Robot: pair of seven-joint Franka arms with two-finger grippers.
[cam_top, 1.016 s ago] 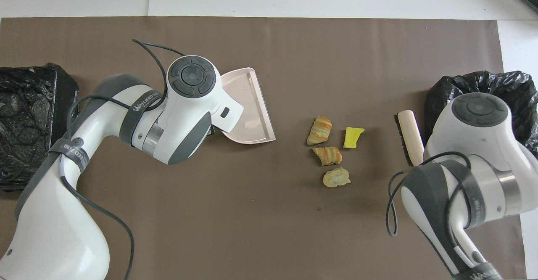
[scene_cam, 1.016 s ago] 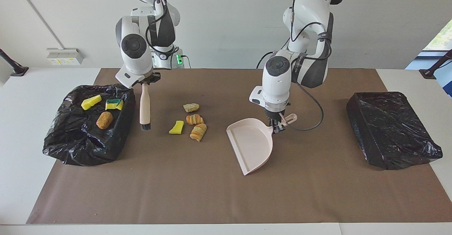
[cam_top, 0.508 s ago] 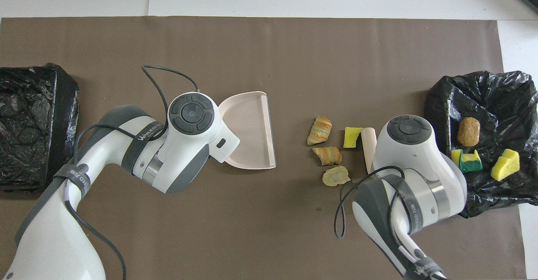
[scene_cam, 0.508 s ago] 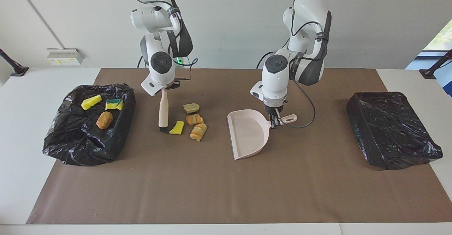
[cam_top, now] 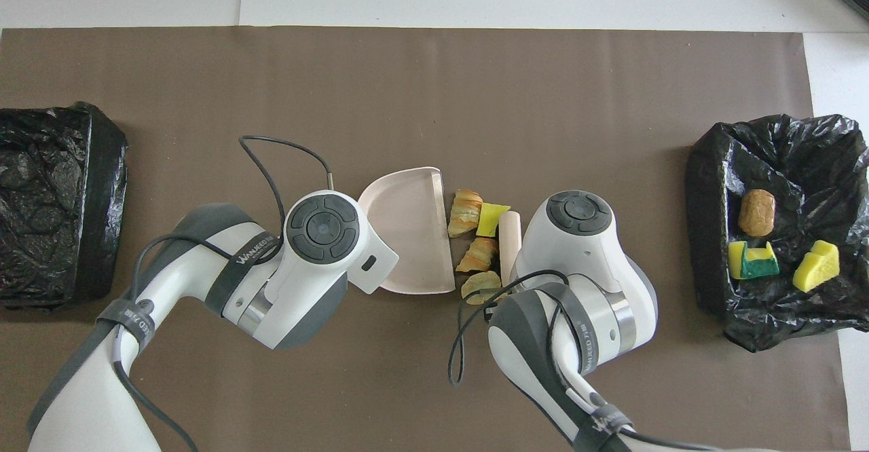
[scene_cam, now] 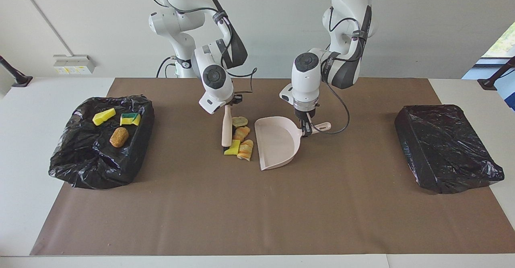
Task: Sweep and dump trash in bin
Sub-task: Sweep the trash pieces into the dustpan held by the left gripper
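So far three bits lie in the open bin (scene_cam: 80, 167), while the right gripper (scene_cam: 230, 100) holds the brush (scene_cam: 227, 131) against four bits of trash (scene_cam: 241, 141) beside the dustpan (scene_cam: 277, 143) gripped by the left gripper (scene_cam: 305, 130).

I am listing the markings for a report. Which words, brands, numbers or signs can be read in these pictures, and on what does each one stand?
"WANJEED", or close to it; the last letters are uncertain: on the grey band around the left arm.
Smaller print under that word: too small to read.
Print on the grey band of the right arm: too blurred to read.
Yellow labels on the wall box: too small to read.
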